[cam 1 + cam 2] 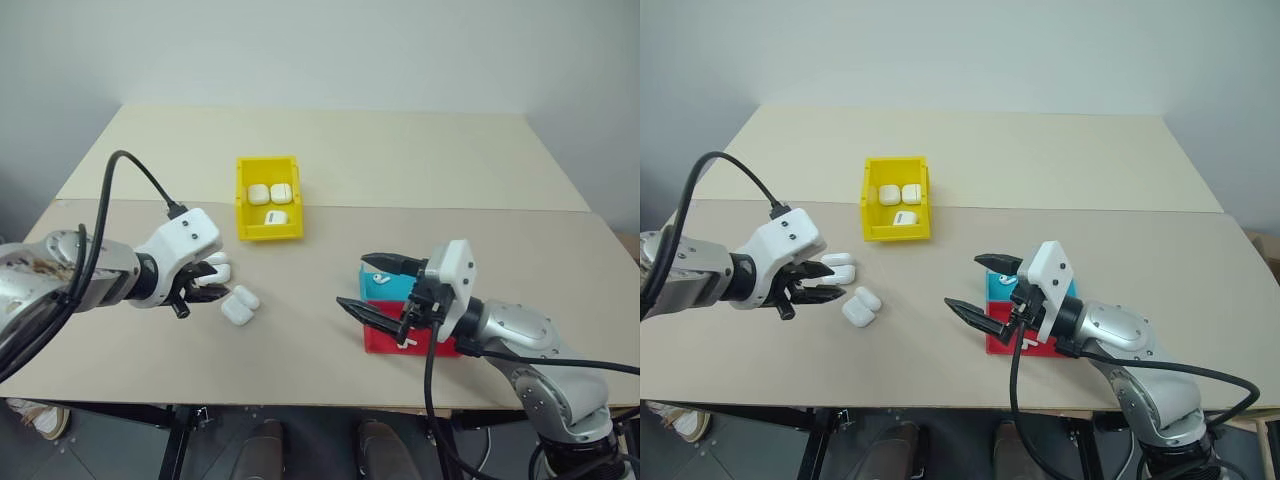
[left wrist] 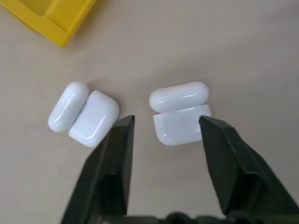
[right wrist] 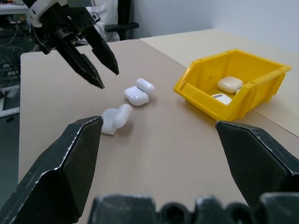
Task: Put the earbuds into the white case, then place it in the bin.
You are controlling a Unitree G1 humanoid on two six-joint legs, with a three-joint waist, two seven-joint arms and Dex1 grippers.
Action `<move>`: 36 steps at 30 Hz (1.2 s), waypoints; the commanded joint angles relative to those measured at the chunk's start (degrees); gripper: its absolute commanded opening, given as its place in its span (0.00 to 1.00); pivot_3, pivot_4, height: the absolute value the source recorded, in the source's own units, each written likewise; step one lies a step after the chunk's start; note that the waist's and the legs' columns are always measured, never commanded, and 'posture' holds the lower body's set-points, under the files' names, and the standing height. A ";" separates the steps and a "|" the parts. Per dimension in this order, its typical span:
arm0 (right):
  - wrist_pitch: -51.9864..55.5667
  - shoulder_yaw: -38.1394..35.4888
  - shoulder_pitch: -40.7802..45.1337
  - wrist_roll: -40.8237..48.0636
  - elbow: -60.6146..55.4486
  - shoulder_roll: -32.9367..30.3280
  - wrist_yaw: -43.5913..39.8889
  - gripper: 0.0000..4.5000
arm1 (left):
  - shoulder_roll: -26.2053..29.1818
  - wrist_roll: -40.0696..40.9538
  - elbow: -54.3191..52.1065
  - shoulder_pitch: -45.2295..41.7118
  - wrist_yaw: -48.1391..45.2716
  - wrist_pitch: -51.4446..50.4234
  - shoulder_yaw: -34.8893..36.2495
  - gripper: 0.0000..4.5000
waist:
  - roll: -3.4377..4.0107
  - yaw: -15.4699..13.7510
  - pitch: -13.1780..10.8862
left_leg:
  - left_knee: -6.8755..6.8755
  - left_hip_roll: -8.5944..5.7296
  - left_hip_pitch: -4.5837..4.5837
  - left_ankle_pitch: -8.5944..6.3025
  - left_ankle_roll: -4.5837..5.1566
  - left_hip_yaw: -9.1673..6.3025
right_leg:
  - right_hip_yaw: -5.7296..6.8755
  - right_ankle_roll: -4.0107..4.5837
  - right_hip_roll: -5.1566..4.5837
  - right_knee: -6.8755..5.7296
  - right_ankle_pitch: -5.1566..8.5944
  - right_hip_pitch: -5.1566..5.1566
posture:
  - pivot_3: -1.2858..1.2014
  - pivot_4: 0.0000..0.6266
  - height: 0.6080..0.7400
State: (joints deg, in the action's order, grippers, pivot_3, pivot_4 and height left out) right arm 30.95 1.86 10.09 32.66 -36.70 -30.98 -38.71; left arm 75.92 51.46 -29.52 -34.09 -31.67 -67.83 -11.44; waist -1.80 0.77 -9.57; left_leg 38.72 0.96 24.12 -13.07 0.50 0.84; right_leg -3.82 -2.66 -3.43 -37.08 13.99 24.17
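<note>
I hold the left gripper (image 1: pixel 825 282) above the table (image 1: pixel 330 340) with its fingers spread and nothing between them. Two white cases (image 2: pixel 180 112) (image 2: pixel 84 113) lie open on the table under it, near each other but apart. The bin (image 1: pixel 268 197), at 1 o'clock from them, contains three more cases. The right gripper (image 1: pixel 372 283) is spread wide over the red tray (image 1: pixel 385 342) and blue tray (image 1: pixel 385 292); one earbud (image 1: pixel 378 277) lies on the blue tray.
</note>
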 commanded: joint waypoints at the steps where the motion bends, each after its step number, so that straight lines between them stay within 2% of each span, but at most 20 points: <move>1: -1.82 -0.62 0.13 -0.10 -1.15 -0.05 -0.24 1.00 | -0.04 -1.38 -0.42 -3.34 -3.00 -5.70 -0.18 0.80 | 0.00 0.00 0.00 | 0.00 0.00 0.02 0.00 0.01 0.00 | 0.00 0.00 0.00 0.00 0.00 0.02 | 0.52 0.24 1.00; 3: -1.87 -0.66 -0.07 -0.04 -1.33 -0.16 -0.25 1.00 | -0.55 -1.61 -0.07 -5.17 -4.23 -9.55 -1.57 0.95 | 0.00 0.01 0.00 | 0.00 0.00 0.03 -0.01 0.01 -0.01 | 0.00 -0.01 0.01 0.00 0.01 0.02 | 0.52 0.24 1.00; 4: -1.88 -0.65 -0.11 -0.02 -1.36 -0.20 -0.25 1.00 | -1.20 -1.69 0.32 -5.84 -4.40 -11.15 -1.76 0.99 | 0.00 0.02 0.00 | 0.00 -0.01 0.02 -0.01 0.02 -0.01 | 0.00 -0.01 0.01 0.00 0.01 0.02 | 0.52 0.24 1.00; 8: -1.73 -0.85 -0.25 0.30 -1.56 -0.38 -0.29 1.00 | -4.13 -2.25 1.31 -8.73 -5.12 -16.96 -2.69 0.99 | 0.00 0.02 0.00 | 0.02 0.00 0.01 -0.01 0.02 -0.02 | 0.00 -0.01 0.01 -0.03 0.01 0.01 | 0.52 0.24 1.00; 10: -1.66 -0.79 -0.24 0.33 -1.58 -0.42 -0.33 1.00 | -6.09 0.02 6.63 -13.88 -5.29 -22.77 -7.89 0.99 | -0.01 -0.15 0.00 | 0.04 0.00 0.01 -0.01 0.02 -0.04 | 0.01 -0.01 0.01 -0.04 0.01 0.00 | 0.52 0.24 1.00; 12: -1.65 -1.02 -0.35 0.45 -1.63 -0.59 -0.45 1.00 | -8.89 2.17 11.24 -16.68 -0.77 -24.67 -9.47 0.99 | 0.00 -0.08 0.00 | 0.08 -0.02 0.01 -0.01 0.02 -0.08 | 0.06 -0.02 0.01 -0.04 0.01 -0.04 | 0.52 0.24 1.00; 19: -1.45 -1.30 -0.57 0.56 -2.10 -0.97 -0.32 1.00 | -12.54 9.08 16.12 -22.96 6.42 -24.67 -15.61 0.99 | -0.01 0.18 0.00 | 0.07 0.00 0.09 -0.02 0.03 -0.28 | 0.02 -0.02 0.01 -0.05 0.01 0.07 | 0.52 0.24 1.00; 21: -1.34 -1.26 -0.55 0.52 -2.16 -1.08 -0.20 1.00 | -12.70 10.96 17.35 -24.81 7.45 -24.67 -19.55 0.99 | -0.01 0.18 0.00 | 0.07 0.00 0.06 -0.02 0.04 -0.40 | -0.02 -0.02 0.01 -0.08 0.01 0.07 | 0.52 0.24 1.00; 30: -1.14 -1.18 -0.63 0.82 -2.35 -1.63 -0.42 1.00 | -15.89 12.42 20.09 -26.72 13.77 -24.67 -24.19 0.99 | -0.01 0.05 0.00 | 0.10 -0.03 0.05 -0.02 0.03 -0.50 | -0.01 -0.02 0.00 -0.09 0.01 0.03 | 0.52 0.24 1.00; 36: -0.12 -1.37 -1.41 2.67 -2.90 -5.13 -4.43 1.00 | -17.56 12.14 21.28 -26.93 15.90 -24.67 -25.77 0.99 | -0.01 0.04 0.00 | 0.10 -0.04 0.05 -0.02 0.04 -0.50 | -0.01 -0.02 -0.01 -0.08 0.01 0.03 | 0.52 0.24 1.00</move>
State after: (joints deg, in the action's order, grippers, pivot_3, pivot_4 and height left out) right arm 30.60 1.55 8.68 33.39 -36.81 -35.28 -41.59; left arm 58.19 63.41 -8.01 -59.70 -16.24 -92.33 -37.04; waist -1.81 0.81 -9.57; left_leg 38.81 0.92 24.17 -13.09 0.53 0.33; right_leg -3.83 -2.68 -3.44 -37.16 14.00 24.20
